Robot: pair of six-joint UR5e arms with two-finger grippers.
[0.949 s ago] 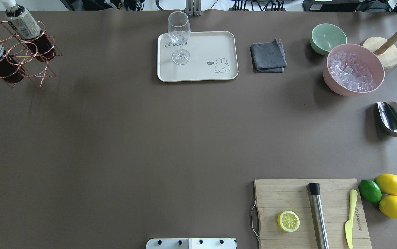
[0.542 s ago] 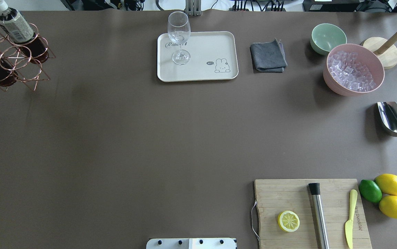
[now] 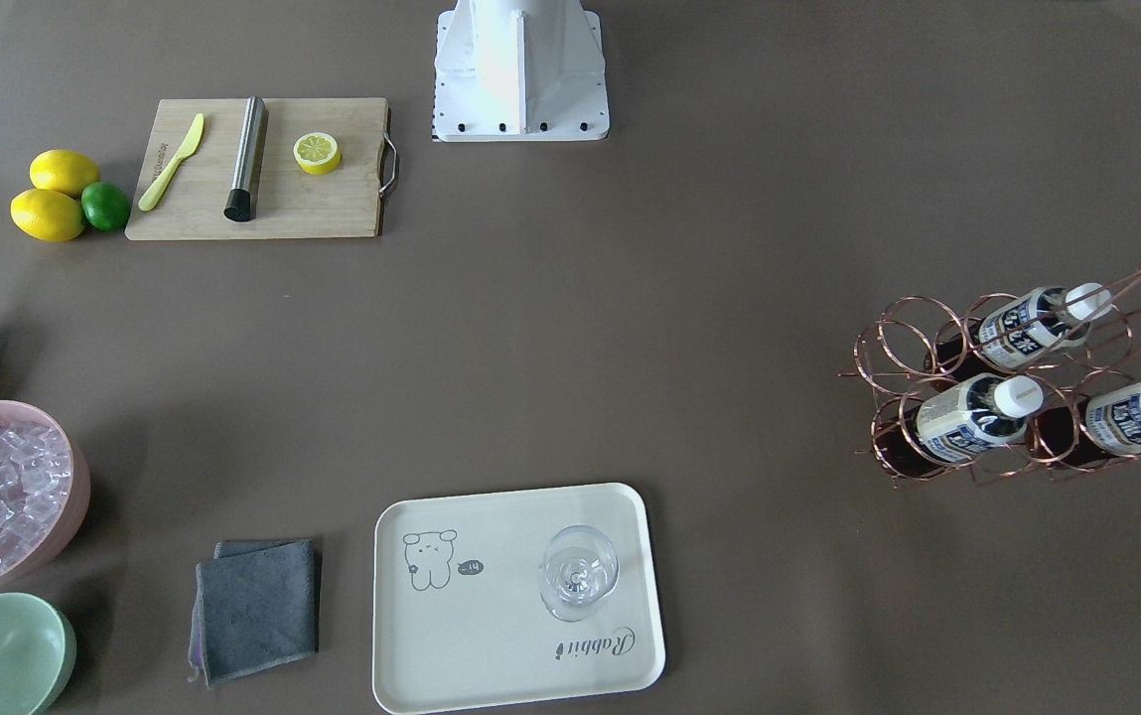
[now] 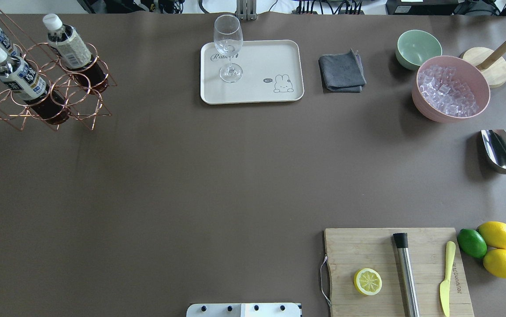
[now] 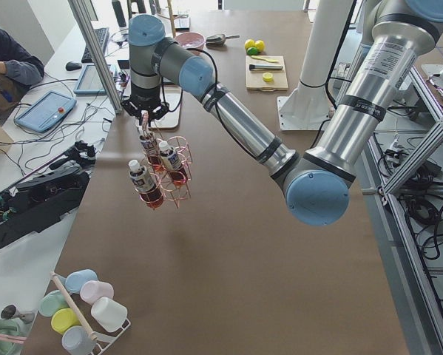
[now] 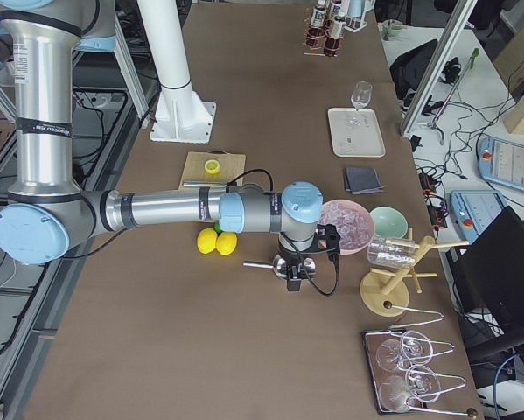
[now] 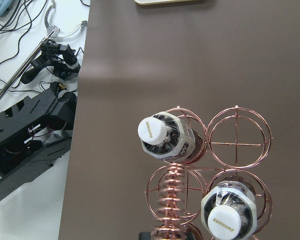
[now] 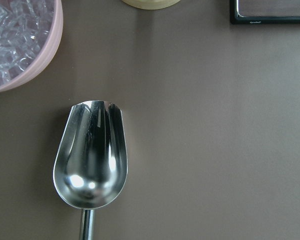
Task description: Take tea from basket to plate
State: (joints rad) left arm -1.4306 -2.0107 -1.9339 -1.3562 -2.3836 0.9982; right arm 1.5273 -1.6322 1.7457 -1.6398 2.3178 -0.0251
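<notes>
The copper wire basket (image 4: 65,83) hangs tilted at the table's far left with three tea bottles in it; the nearest tea bottle (image 4: 17,75) has a white cap. In the front-facing view the basket (image 3: 987,397) is at the right. In the left wrist view its coiled handle (image 7: 171,200) runs up to the frame's bottom edge between my left fingertips. My left gripper (image 5: 146,112) is shut on that handle. The cream plate (image 4: 261,61) lies at the far middle, well right of the basket. My right gripper (image 6: 296,276) hovers over a steel scoop (image 8: 92,155); its jaws do not show.
A wine glass (image 4: 228,48) stands on the plate's left part. A grey cloth (image 4: 341,71), a green bowl (image 4: 418,47) and a pink bowl of ice (image 4: 451,88) sit to the right. A cutting board (image 4: 396,268) with half a lemon is at the near right.
The basket with its bottles went a little left, then came right, towards the plate. A third bottle has come into the overhead view.
</notes>
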